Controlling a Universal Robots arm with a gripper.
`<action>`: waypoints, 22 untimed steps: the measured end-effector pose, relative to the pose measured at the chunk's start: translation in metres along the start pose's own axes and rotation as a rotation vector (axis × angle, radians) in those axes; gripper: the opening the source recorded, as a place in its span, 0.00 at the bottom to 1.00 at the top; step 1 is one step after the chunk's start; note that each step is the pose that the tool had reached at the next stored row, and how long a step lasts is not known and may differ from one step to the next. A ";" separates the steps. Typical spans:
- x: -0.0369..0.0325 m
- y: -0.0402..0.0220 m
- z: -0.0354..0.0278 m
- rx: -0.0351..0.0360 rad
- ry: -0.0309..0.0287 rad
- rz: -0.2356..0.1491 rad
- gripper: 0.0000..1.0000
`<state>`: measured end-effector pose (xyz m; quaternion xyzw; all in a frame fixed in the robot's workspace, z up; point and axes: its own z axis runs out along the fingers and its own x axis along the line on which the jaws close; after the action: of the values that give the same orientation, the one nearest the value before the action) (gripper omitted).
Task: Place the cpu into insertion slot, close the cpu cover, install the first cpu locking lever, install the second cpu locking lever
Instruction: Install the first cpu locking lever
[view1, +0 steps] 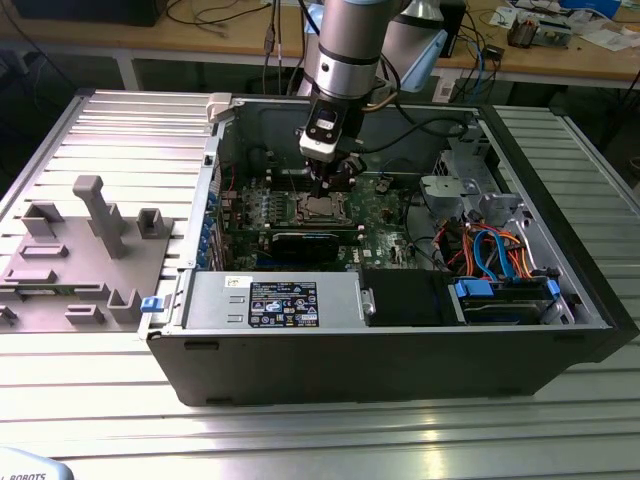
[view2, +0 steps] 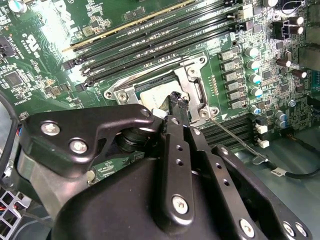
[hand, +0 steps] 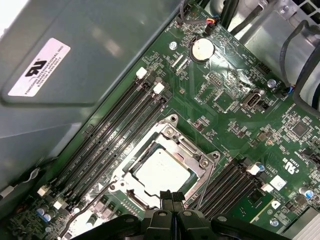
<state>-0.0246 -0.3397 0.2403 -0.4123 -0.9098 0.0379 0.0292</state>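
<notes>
at the exterior view's left a grey fixture (view1: 90, 250) with upright posts sits on the ribbed metal table (view1: 100, 120). just right of it lies the open computer case (view1: 400, 350), with the green motherboard (view1: 385, 215) flat on its floor. the arm comes down from the far side over the board's middle, and the gripper (view1: 325, 188) hangs right over the cpu (view1: 320, 208).

in the first wrist view the cpu (hand: 162, 171) lies flat in the insertion slot (hand: 119, 181), its dull silver top facing up. being square it has no long axis, and its edges run parallel to the long black memory slots (hand: 115, 135) on either side. the cpu cover (hand: 195, 159) is folded down around it, so the chip shows through the window. the claw's two fingertips (hand: 166, 196) are together, nothing visible between them, at the socket's edge.

in the second wrist view a thin wire lever (view2: 235, 137) slants away from the socket's corner over the memory slots.

at the exterior view's right, blue and orange cables (view1: 490, 250) loop inside the case.
</notes>
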 end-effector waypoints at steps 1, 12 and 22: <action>0.0000 0.0000 0.0000 0.0001 -0.0004 -0.004 0.11; 0.0000 0.0000 0.0000 0.0006 -0.0025 -0.027 0.11; 0.0000 0.0000 0.0000 0.0010 -0.0042 -0.044 0.11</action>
<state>-0.0246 -0.3397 0.2403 -0.3920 -0.9187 0.0386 0.0283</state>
